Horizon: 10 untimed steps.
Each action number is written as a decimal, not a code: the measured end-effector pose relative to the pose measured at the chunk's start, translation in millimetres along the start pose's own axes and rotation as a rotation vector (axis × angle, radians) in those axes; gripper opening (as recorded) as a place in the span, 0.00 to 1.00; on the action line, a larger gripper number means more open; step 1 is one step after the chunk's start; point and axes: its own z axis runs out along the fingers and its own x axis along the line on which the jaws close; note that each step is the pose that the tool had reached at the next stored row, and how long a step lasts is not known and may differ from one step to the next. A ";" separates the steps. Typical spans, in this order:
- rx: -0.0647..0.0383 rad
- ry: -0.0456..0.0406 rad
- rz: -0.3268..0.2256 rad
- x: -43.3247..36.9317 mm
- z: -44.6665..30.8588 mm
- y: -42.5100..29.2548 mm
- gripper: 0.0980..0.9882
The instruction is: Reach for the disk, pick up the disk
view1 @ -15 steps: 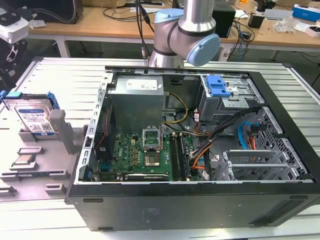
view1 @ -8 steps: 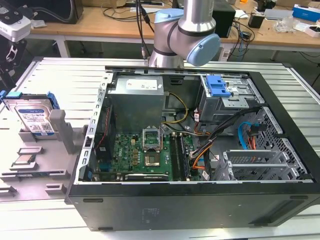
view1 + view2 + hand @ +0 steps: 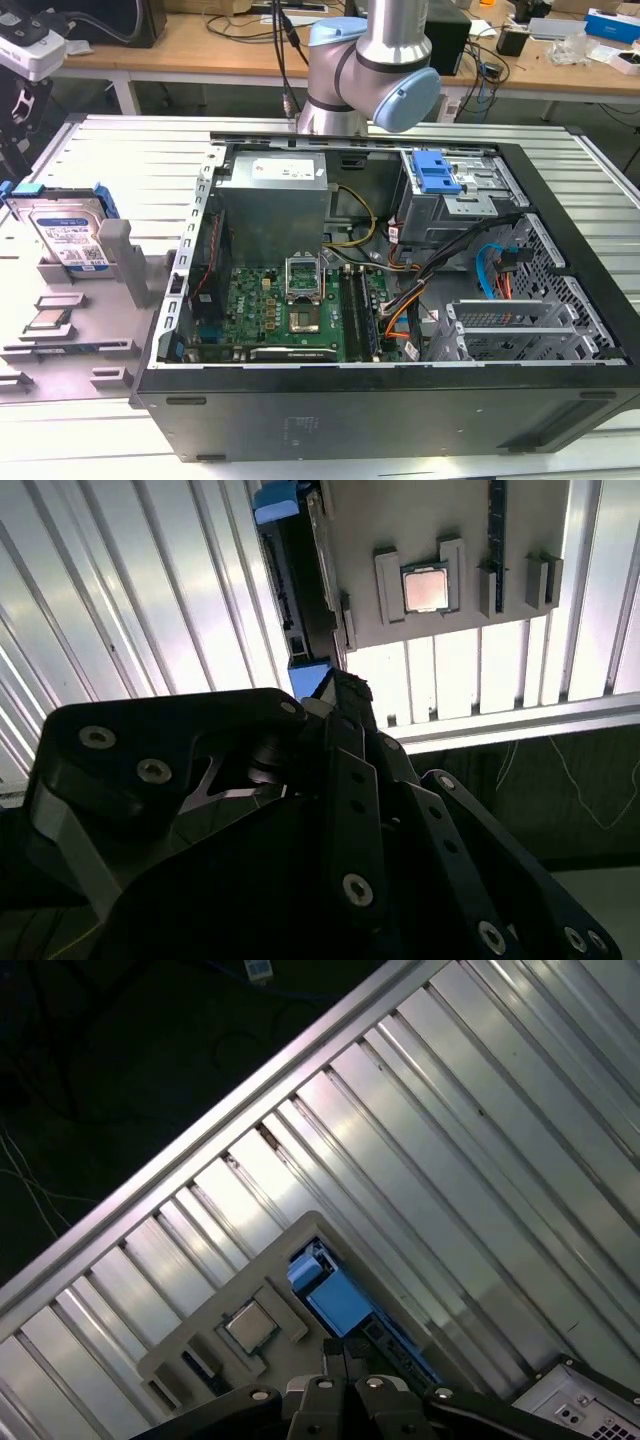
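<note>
Tool — close over blue-framed disk

No legible text, number or sign anywhere. On the disk, propped on edge in the grey holder at the exterior view's left: a white-and-blue label with barcode stripes, print too small to read. On the power supply inside the computer case: a white sticker, lettering illegible. On the CPU chip in the second wrist view: any marking too small to tell.
</note>
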 end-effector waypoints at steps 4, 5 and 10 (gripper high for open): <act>0.000 0.0014 -0.038 0.0 0.0 0.0 0.01; 0.000 0.0018 -0.048 0.0 0.0 0.0 0.01; 0.000 0.0037 -0.097 0.0 0.0 0.0 0.01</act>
